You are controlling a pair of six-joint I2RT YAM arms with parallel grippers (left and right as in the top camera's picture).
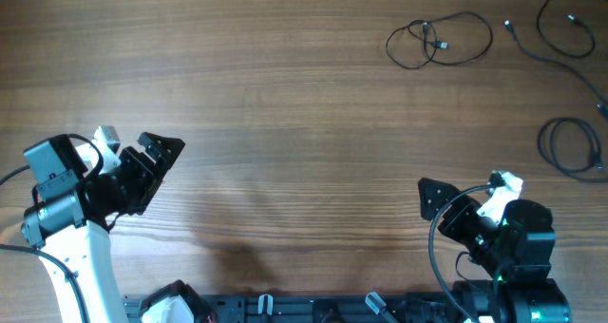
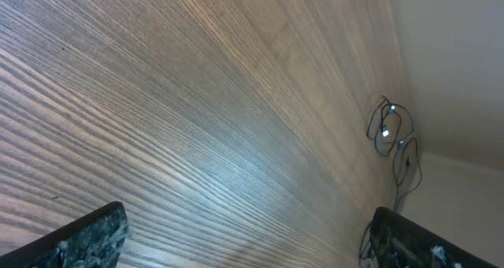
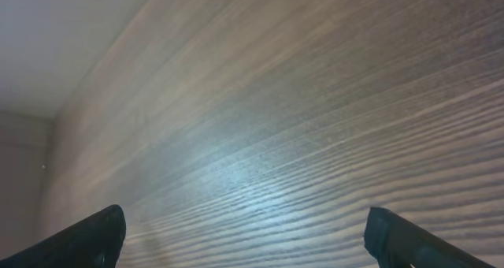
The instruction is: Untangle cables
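Observation:
Thin black cables lie at the far right of the wooden table: a looped one (image 1: 439,40), a second loop with a plug end (image 1: 567,24) by the corner, and a third coil (image 1: 570,147) at the right edge. The left wrist view shows them small and far off (image 2: 388,130). My left gripper (image 1: 161,152) is open and empty at the near left, far from the cables. My right gripper (image 1: 434,198) is open and empty at the near right, below the coil. The right wrist view shows only bare wood between its fingertips (image 3: 244,236).
The wooden table (image 1: 285,104) fills the view. The arm bases and a black rail (image 1: 313,309) sit along the near edge. The table's far edge meets a pale wall (image 2: 457,55).

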